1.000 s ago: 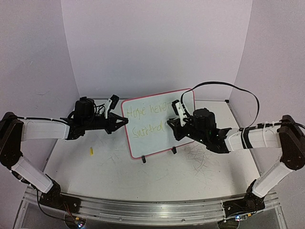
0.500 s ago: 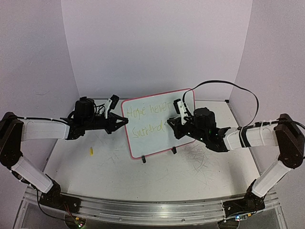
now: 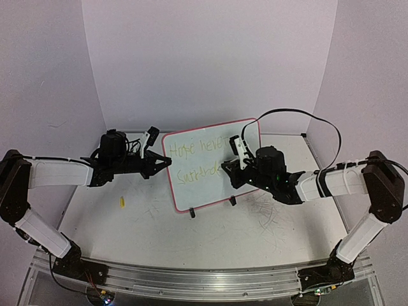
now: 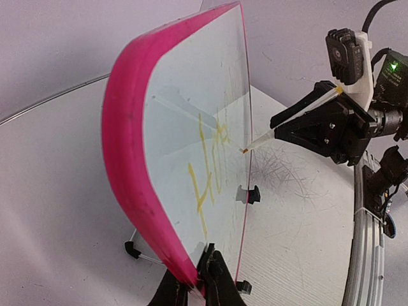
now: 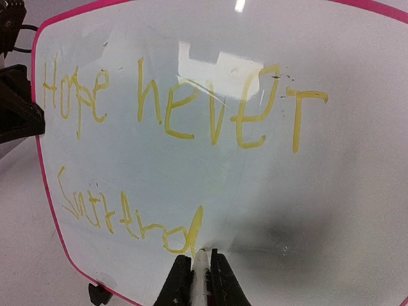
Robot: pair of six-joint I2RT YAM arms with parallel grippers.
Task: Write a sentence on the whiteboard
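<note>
The whiteboard, pink-framed, stands tilted at mid-table on black clip feet. My left gripper is shut on its left edge, as the left wrist view shows. My right gripper is shut on a white marker whose tip touches the board's face. The sentence is in yellow: "Hope never" on top, "Surrend" below. The tip rests at the foot of the last "d". The marker also shows from the left wrist.
A small yellow cap lies on the table left of the board. Grey scratch marks cover the table on the right. A black cable loops above my right arm. Purple walls close in behind and at both sides.
My right gripper has edged down with the marker. The left gripper and the board have not moved.
</note>
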